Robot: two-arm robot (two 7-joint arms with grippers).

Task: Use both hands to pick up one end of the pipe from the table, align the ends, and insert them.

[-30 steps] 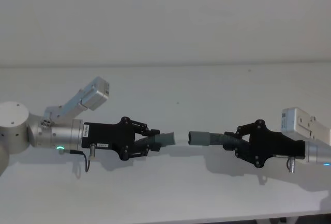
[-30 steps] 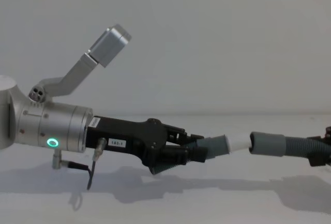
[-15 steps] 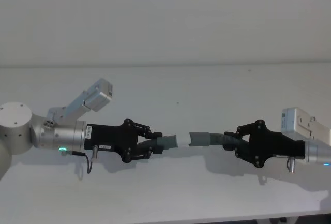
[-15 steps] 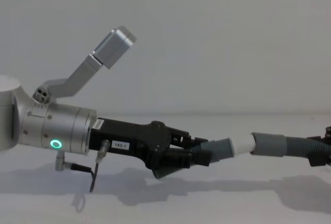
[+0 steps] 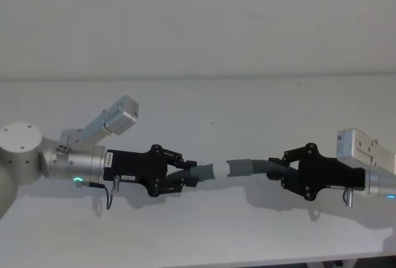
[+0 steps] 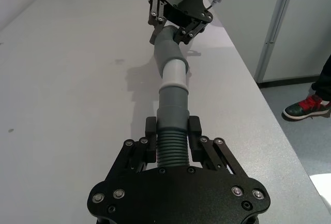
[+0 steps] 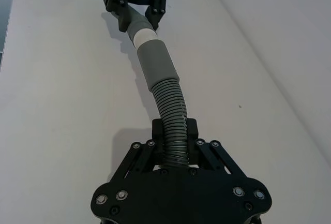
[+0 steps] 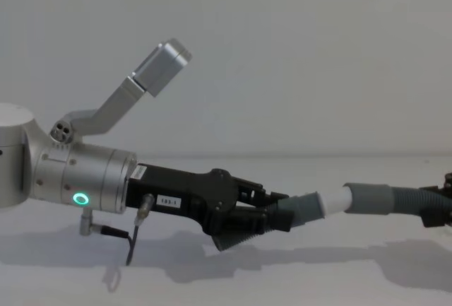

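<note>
Pipe halves hang in the air above the table [image 5: 210,104], one in each gripper, meeting tip to mouth between the two arms. The left gripper [image 5: 179,173] has its fingers clamped on the ribbed body of the left hose piece [image 8: 296,209], just behind the narrow cuff, so the white tip [image 5: 220,170] juts out free ahead of the fingers with nothing in its way. The right gripper [image 5: 286,168] is likewise closed on the ribs of the right hose piece [image 7: 173,111], well back from the wide cuff [image 5: 240,167], which leaves the open mouth clear to receive.

From the chest view the left piece tilts upward toward the joint, presumably to bring its curved end into line with the other cuff. The white tip appears to sit at or just inside the wide cuff's mouth; much of the white is still showing, so I judge the insertion barely begun. A straight push along the shared axis seems the need next; any sideways offset could jam the rim.
</note>
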